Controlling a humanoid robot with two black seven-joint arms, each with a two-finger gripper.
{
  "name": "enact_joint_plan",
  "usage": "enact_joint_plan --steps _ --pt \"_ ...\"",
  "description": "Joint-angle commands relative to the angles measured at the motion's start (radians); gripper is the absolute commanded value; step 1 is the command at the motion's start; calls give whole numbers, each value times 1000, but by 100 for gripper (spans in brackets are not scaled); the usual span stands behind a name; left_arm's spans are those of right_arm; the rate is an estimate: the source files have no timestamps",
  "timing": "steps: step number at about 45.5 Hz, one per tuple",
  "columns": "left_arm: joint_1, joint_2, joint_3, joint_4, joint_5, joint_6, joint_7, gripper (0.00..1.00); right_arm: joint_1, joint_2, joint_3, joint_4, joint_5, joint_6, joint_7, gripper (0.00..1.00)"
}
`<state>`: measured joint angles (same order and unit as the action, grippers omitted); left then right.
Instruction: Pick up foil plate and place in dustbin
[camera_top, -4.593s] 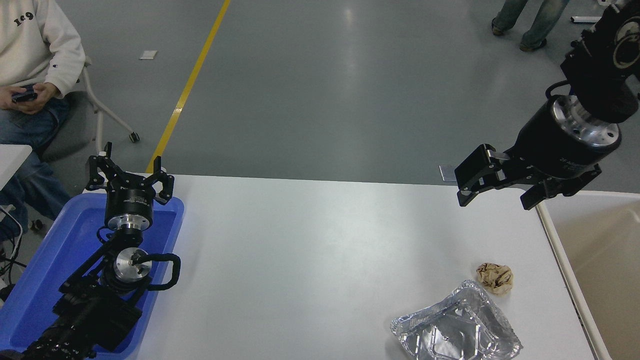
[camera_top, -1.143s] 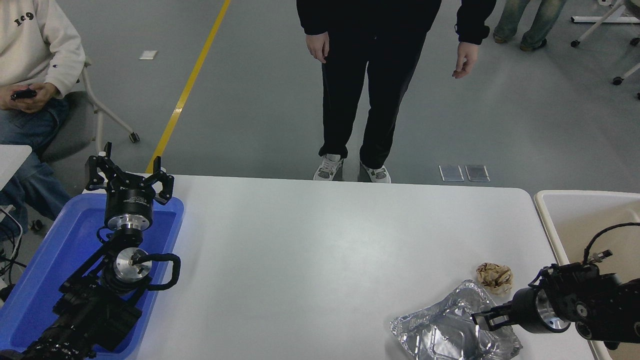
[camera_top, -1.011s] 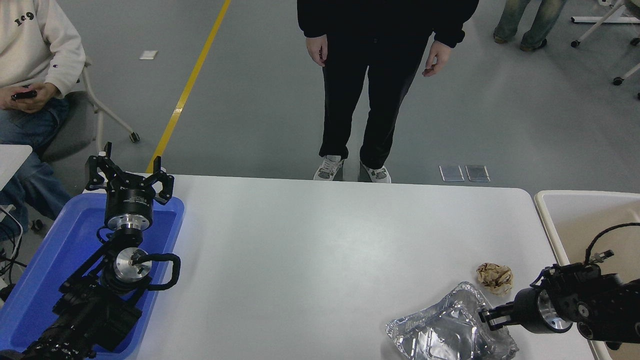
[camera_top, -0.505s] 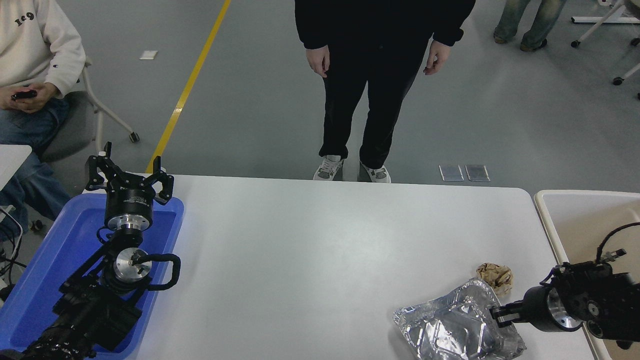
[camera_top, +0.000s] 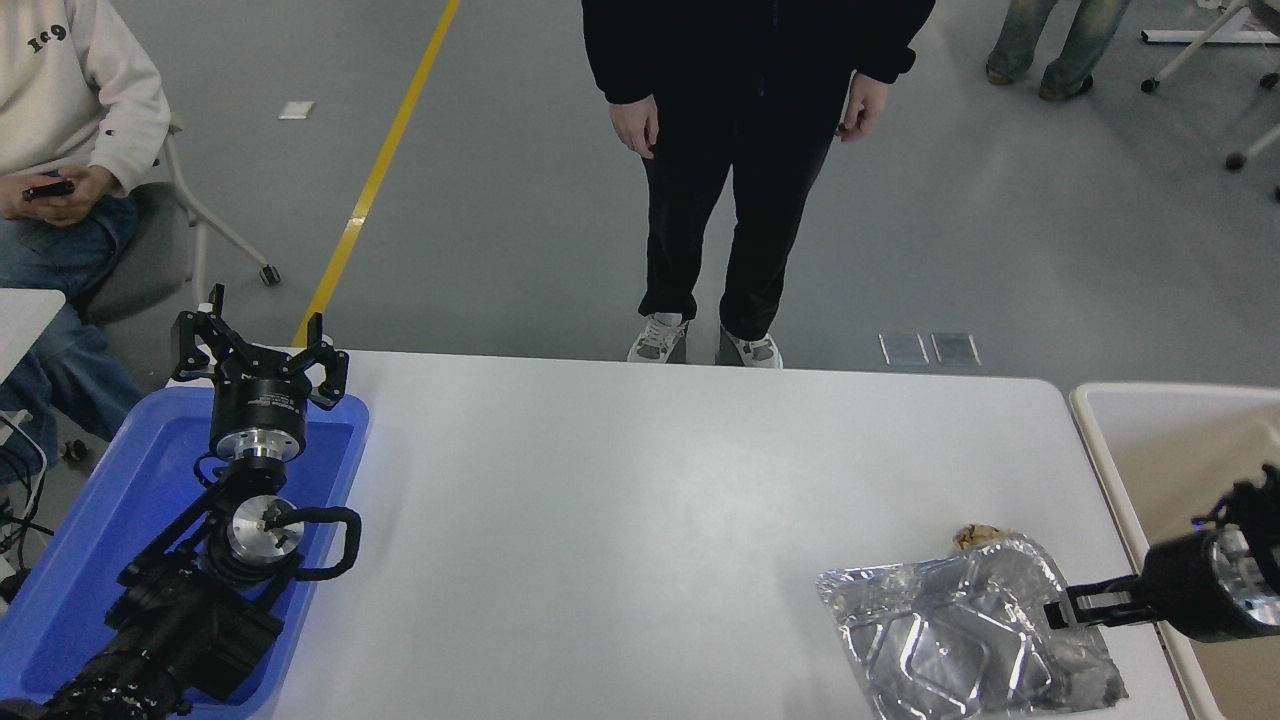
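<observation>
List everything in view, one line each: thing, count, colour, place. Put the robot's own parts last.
foil plate: one, shiny silver, near right of the table, tilted up, held at its right edge
paper ball: one, brown, mostly hidden behind the foil plate
dustbin: one, cream rim, beige inside, off the table's right end
tray: one, blue, table's left end
table: one, white
people: three, far side; one seated at top left, one standing in black at centre, legs at top right
left gripper: black, open, parked over the tray
right gripper: black, shut on the foil plate
</observation>
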<state>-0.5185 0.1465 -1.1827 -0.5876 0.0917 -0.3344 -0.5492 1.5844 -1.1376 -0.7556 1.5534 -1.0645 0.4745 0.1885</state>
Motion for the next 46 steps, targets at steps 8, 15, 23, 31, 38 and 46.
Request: enact_joint_plan --steps 8,15,23,31,38,46 --pt "0 -1 0 0 0 0 0 99 457 -235 4 36 0 311 -14 0" --pt "0 1 0 0 0 0 0 99 565 -244 4 19 -2 311 -17 0" --pt "0 -1 0 0 0 0 0 99 637 -254 6 -3 1 311 -21 0" --pt "0 1 0 0 -1 0 0 99 664 -254 13 -131 11 311 -57 0" --pt "0 1 0 0 0 0 0 99 646 -254 16 -334 162 311 -144 0" --pt "0 1 0 0 0 0 0 99 488 -245 -1 -591 478 227 -230 0"
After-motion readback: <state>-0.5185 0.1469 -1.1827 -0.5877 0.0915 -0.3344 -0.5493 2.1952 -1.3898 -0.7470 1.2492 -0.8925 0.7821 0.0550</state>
